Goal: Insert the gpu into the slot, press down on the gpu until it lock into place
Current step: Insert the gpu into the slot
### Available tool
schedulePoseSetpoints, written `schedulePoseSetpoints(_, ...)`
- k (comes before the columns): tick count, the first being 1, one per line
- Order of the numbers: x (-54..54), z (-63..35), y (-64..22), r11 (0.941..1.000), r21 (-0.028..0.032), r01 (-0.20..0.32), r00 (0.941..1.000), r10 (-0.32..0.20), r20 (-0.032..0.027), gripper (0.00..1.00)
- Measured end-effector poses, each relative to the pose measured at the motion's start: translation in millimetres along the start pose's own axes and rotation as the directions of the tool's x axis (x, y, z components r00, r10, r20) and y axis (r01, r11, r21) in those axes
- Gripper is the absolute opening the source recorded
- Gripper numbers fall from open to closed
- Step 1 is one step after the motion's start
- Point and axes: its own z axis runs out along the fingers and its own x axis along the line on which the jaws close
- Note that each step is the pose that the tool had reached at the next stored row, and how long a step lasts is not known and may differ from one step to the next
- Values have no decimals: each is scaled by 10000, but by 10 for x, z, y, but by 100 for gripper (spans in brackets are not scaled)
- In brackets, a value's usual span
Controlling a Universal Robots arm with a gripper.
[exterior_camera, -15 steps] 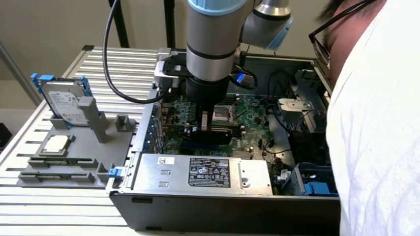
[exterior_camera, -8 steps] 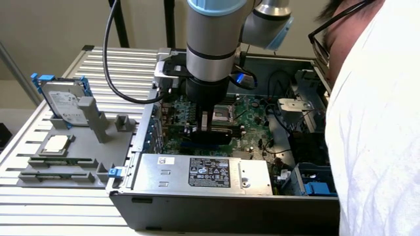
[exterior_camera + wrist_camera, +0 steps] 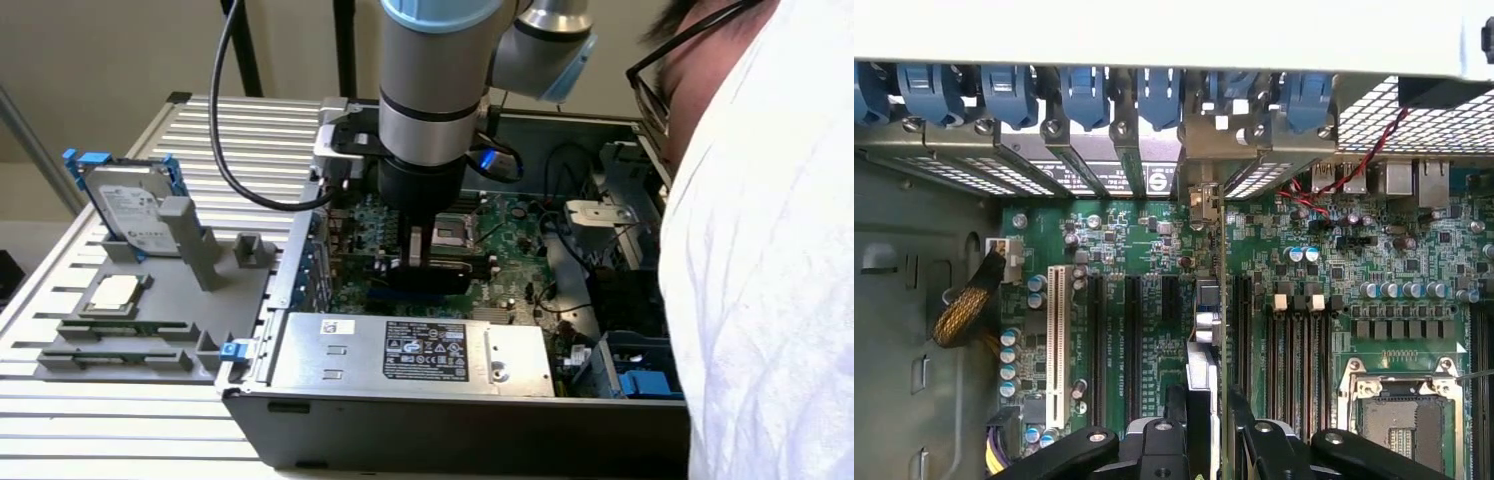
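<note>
My gripper (image 3: 430,256) reaches down into the open computer case and is shut on the gpu (image 3: 435,272), a small black card held upright over the green motherboard (image 3: 514,240). In the wrist view the gpu (image 3: 1203,330) shows edge-on, running from my gripper (image 3: 1204,405) to its metal bracket at the case's rear openings. A short piece of the blue slot (image 3: 388,296) shows right under the card's lower edge. I cannot tell whether the card sits fully in it.
A silver labelled power-supply box (image 3: 414,350) lies close in front of the card. Black sockets (image 3: 1134,340) flank the card. A person in a white shirt (image 3: 761,280) leans over the exterior view's right. A grey fixture (image 3: 147,300) with a hard drive (image 3: 134,210) stands at the left.
</note>
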Motion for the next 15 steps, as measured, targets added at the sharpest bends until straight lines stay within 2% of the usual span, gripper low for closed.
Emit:
schedulePoseSetpoints(7,-5,2,1,10000,-32,-10,10000,10,-1,26)
schedulePoseSetpoints(15,-4,17,0,10000,-41,-9,10000,9,4,26)
